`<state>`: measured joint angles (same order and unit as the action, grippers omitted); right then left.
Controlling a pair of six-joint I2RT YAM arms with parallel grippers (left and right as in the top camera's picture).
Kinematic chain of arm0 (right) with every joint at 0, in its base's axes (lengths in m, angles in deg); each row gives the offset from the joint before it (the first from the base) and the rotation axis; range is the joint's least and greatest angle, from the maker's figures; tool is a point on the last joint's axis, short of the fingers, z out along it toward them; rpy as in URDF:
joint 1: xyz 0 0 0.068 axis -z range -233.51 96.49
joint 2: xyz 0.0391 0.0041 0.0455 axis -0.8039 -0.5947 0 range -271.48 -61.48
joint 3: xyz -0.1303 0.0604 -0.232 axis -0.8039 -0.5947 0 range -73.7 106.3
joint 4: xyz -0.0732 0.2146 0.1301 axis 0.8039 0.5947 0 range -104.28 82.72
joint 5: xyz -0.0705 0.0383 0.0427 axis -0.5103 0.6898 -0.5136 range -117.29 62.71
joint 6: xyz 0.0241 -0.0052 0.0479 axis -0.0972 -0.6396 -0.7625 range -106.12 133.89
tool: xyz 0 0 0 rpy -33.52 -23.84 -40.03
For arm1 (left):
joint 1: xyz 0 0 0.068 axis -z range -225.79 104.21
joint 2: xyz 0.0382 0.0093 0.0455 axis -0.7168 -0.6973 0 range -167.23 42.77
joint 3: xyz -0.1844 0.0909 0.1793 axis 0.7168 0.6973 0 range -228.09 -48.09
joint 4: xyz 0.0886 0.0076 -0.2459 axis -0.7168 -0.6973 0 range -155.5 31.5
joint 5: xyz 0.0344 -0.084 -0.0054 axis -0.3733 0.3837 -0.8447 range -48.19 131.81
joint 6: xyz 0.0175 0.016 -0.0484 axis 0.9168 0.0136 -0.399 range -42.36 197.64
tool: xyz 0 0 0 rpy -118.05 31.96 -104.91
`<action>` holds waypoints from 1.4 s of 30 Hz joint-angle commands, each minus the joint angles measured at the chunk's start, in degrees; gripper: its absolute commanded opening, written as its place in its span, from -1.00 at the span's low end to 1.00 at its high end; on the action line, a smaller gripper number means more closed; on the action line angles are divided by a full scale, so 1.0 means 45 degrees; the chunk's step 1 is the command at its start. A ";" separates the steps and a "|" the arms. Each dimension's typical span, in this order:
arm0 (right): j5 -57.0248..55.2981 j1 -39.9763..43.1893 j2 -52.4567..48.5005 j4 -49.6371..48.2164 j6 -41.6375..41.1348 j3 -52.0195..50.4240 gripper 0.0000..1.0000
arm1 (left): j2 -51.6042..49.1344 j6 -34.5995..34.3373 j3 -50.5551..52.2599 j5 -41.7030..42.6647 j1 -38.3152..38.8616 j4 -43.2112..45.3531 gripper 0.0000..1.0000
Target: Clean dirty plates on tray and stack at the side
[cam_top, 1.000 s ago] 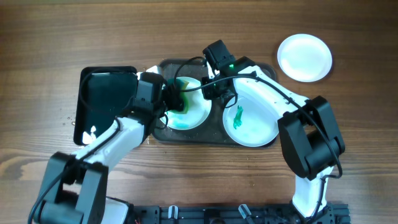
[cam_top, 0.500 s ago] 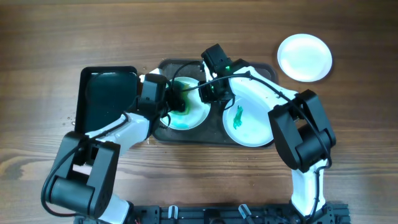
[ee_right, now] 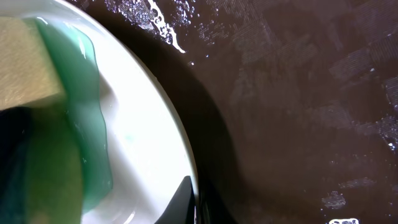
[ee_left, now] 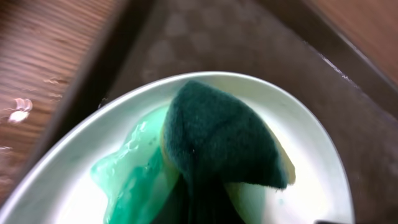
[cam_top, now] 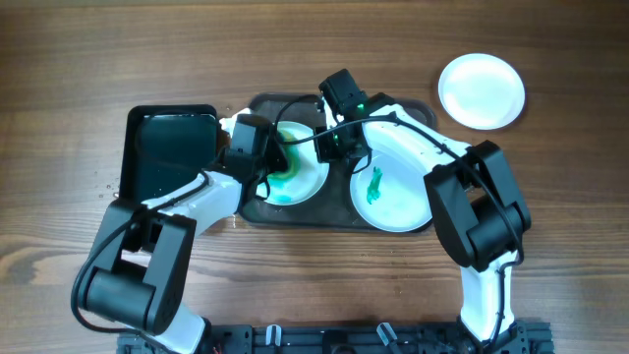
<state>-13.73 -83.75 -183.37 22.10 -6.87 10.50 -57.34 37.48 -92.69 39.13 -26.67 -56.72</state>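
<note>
The dark tray (cam_top: 337,209) holds two white plates. The left plate (cam_top: 313,179) is smeared with green soap; the right plate (cam_top: 403,202) has a teal smear (cam_top: 374,185). A third, clean plate (cam_top: 481,90) lies on the table at the far right. My left gripper (cam_top: 276,157) is shut on a dark green sponge (ee_left: 217,134) pressed on the left plate (ee_left: 305,134), beside green foam (ee_left: 127,171). My right gripper (cam_top: 335,147) is shut on that plate's right rim (ee_right: 177,134); one finger (ee_right: 183,199) lies inside the rim. The sponge's yellow side (ee_right: 25,68) shows there.
A glossy black tub (cam_top: 167,157) stands on the table left of the tray, close to my left arm. Water drops lie on the wet tray floor (ee_right: 298,93). Bare wooden table surrounds the tray.
The left gripper has brought the sponge down on the left plate. The right gripper shifted slightly left and closed on the plate's rim.
</note>
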 commanded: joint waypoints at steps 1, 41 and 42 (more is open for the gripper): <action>-0.0049 -0.0102 -0.0549 0.0117 0.0000 -0.0029 -0.91 | 0.0194 0.0481 0.0646 -0.4090 -0.0563 -0.1520 -0.92; -0.1020 -0.0102 0.0155 0.0160 0.0612 0.0359 -0.92 | 0.3895 0.0243 0.0646 -0.2171 -0.0520 -0.2351 -0.92; -0.1370 -0.0102 0.0350 0.0175 0.0627 0.0359 -0.91 | 0.3944 0.0243 0.0646 -0.2176 -0.0670 -0.2443 -0.92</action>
<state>-13.86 -84.12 -183.41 22.38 -5.58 10.89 -40.95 37.94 -89.91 28.42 -28.31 -66.95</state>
